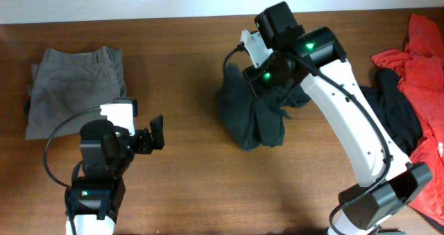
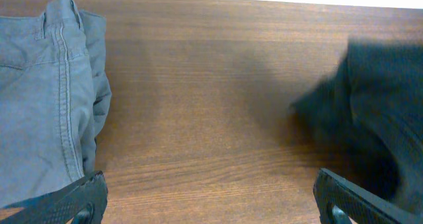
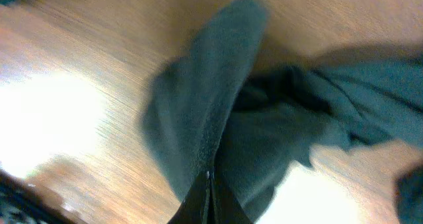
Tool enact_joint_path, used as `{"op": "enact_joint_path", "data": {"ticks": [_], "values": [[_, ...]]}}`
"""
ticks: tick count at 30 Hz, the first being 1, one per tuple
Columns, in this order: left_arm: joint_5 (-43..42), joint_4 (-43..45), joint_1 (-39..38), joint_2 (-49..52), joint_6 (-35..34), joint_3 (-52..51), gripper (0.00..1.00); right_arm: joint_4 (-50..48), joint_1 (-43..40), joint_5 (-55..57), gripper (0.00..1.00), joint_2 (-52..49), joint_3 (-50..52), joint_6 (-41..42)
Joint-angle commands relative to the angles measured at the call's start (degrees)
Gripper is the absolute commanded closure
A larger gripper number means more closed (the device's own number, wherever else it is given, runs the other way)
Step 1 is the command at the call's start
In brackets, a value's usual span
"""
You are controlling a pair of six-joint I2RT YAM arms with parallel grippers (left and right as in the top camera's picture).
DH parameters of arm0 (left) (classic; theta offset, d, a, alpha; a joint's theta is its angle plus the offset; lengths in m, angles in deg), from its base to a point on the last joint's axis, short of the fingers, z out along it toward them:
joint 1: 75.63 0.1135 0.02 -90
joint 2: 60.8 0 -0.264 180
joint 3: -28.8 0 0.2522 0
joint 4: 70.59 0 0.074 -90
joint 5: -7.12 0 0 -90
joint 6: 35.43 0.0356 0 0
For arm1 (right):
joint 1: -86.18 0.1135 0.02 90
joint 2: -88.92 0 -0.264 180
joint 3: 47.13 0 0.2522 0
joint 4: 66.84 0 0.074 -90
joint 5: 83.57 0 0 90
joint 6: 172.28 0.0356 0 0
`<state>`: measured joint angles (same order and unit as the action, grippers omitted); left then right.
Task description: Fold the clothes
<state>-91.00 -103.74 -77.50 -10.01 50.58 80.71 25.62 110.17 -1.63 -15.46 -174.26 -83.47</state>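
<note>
Finding: my right pincer (image 3: pixel 210 179) is clamped together on a pinch of the dark garment (image 1: pixel 253 120), which hangs bunched over the middle of the table (image 1: pixel 187 186). I judge it is gripped by one edge so that it can be spread for folding. My left pincer (image 1: pixel 155 132) stands wide apart and empty near the folded grey trousers (image 1: pixel 73 89). At the right edge lie the red garment (image 1: pixel 423 62) and the black garment (image 1: pixel 395 117), unfolded.

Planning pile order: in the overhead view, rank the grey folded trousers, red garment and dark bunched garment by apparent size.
1. The grey folded trousers and red garment: too alike to rank; the red runs off frame.
2. The dark bunched garment, partly under the right arm.
</note>
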Motion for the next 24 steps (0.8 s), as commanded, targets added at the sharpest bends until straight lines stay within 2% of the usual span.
{"op": "enact_joint_path", "data": {"ticks": [1,3,6,9,11,14,16,19,21,22,23,24], "values": [[0.37,1.9,-0.22,1.84,-0.33,1.22,0.01,0.81,-0.39,1.62,0.96,-2.12,0.57,-2.69],[-0.02,3.56,-0.22,2.91,-0.35,1.22,0.01,0.61,-0.17,-6.12,0.96,-1.97,0.22,-9.6],[-2.73,6.43,-0.24,4.76,-0.35,1.22,0.01,-0.66,0.87,-16.68,0.96,-1.92,-0.61,-15.3],[-8.07,8.79,-0.24,7.28,-0.37,1.22,0.01,-6.19,2.84,-23.61,0.96,-1.92,-0.98,-16.68],[-8.66,8.83,-0.22,8.57,-0.35,1.22,0.01,-12.04,4.02,-25.9,0.96,-1.92,-0.98,-16.59],[-8.68,8.68,-0.24,10.21,-0.35,1.22,0.01,-24.65,5.27,-24.39,0.96,-1.95,-0.98,-12.72],[-8.68,8.68,-0.22,10.4,-0.35,1.22,0.01,-30.69,5.25,-18.73,0.96,-1.95,-0.98,-7.15],[-8.66,8.7,-0.22,10.38,-0.35,1.22,0.01,-35.56,4.85,-8.09,0.96,-2.16,-0.98,-3.26],[-8.68,8.66,-0.24,10.38,-0.35,1.22,0.01,-35.3,4.48,-1.66,0.95,-2.38,-0.98,-0.94],[-8.7,8.59,-0.24,10.38,-0.35,1.22,0.01,-33.94,4.28,-0.09,0.88,-2.38,-0.98,-0.28],[-8.7,8.39,-0.24,10.38,-0.35,1.22,0.01,-31.8,3.98,0.11,0.74,-2.38,-0.98,-0.24],[-8.79,8.0,-0.24,10.38,-0.35,1.22,0.01,-28.52,3.65,0.11,0.64,-2.38,-0.98,-0.24]]}}
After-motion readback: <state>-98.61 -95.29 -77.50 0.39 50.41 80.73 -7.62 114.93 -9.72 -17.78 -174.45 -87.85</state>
